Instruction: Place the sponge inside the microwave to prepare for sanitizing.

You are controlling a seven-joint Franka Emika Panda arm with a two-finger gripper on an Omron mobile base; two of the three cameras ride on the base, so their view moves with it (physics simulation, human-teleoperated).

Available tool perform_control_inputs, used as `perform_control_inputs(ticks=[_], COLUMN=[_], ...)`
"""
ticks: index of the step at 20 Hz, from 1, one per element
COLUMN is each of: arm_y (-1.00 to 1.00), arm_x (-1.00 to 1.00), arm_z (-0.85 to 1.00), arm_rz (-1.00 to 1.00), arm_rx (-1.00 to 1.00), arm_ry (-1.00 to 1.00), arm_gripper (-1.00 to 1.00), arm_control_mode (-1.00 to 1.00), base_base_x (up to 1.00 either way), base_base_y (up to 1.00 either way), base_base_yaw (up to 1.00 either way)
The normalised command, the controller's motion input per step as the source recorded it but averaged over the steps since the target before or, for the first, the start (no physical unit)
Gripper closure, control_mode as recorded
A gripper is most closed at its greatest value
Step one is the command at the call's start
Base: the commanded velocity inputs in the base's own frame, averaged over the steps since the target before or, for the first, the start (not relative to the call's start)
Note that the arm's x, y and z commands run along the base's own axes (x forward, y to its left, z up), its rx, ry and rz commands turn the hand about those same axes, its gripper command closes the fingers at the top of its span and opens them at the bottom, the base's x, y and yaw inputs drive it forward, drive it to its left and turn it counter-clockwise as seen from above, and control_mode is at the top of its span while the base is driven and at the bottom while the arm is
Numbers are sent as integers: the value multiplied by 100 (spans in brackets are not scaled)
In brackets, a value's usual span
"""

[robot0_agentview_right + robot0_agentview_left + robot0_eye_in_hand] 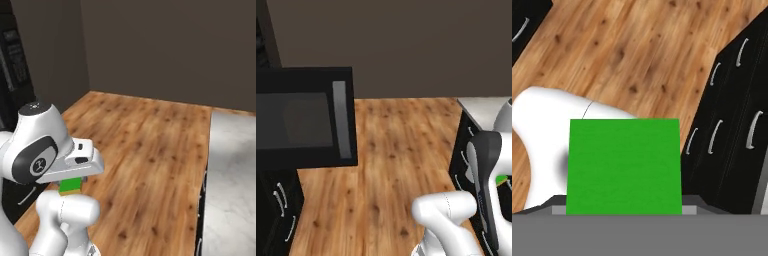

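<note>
Though its fingertips are hidden behind it, the gripper [624,212] holds the green sponge [624,167], the microwave [303,117] door's left edge cut off

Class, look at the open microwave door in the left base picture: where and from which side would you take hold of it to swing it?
Grip the microwave door by its pale vertical handle bar near the free right edge, coming from in front. The bar is tall and narrow, so fingers should straddle it horizontally. The tool already holds the green sponge.
</note>
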Motion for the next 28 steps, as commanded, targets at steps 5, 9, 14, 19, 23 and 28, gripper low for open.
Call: perform_control_inputs(ticks=[5,9,14,19,23,28], arm_y=[0,0,0,0,0,0], arm_x=[0,0,0,0,0,0], arm_z=[0,0,0,0,0,0], arm_rz=[0,0,0,0,0,0], arm_rx=[0,0,0,0,0,0], arm_ry=[0,0,0,0,0,0], arm_gripper=[100,100,100,100,100,100], arm_control_mode=[100,100,100,100,100,100], base_base_x=[64,57,66,68,69,54], base_base_y=[-9,-18,-21,-31,-51,-39], base_base_yaw=[0,0,0,2,10,14])
